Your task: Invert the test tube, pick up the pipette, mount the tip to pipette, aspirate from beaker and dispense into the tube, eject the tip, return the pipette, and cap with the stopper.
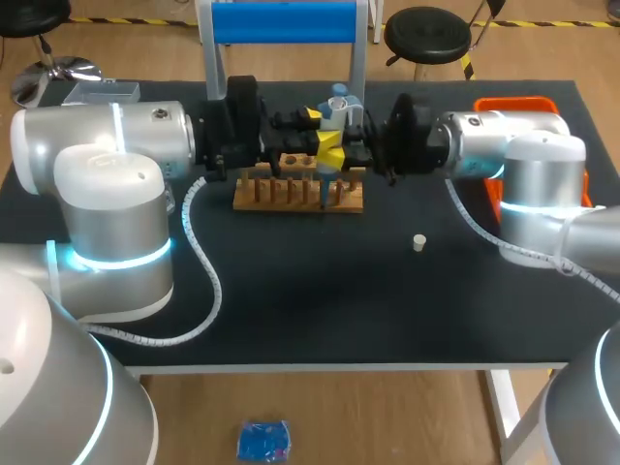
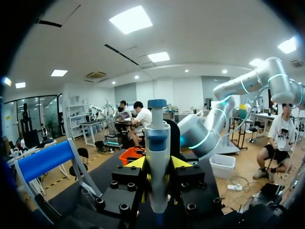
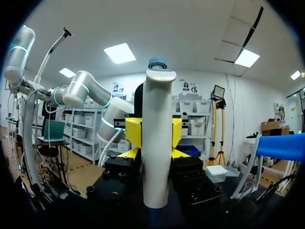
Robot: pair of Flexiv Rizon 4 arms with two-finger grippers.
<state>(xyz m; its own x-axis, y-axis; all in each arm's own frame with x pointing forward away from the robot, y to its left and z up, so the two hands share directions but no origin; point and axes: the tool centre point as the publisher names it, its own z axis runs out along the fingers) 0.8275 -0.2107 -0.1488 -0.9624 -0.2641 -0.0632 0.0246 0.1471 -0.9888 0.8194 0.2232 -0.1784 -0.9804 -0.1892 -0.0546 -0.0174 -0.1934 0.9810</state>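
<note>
I see the pipette (image 1: 335, 105) upright above the wooden rack (image 1: 291, 194), hemmed between my left fingers (image 1: 291, 145) and right fingers (image 1: 355, 150); both pairs crowd its body; which pair actually pinches it, I cannot tell.

Lab: pipette (image 2: 157, 162), wooden tube rack (image 1: 298, 197)

Smooth plastic pipette (image 3: 156, 143), wooden rack (image 1: 298, 197), matt black table (image 1: 320, 300)
</note>
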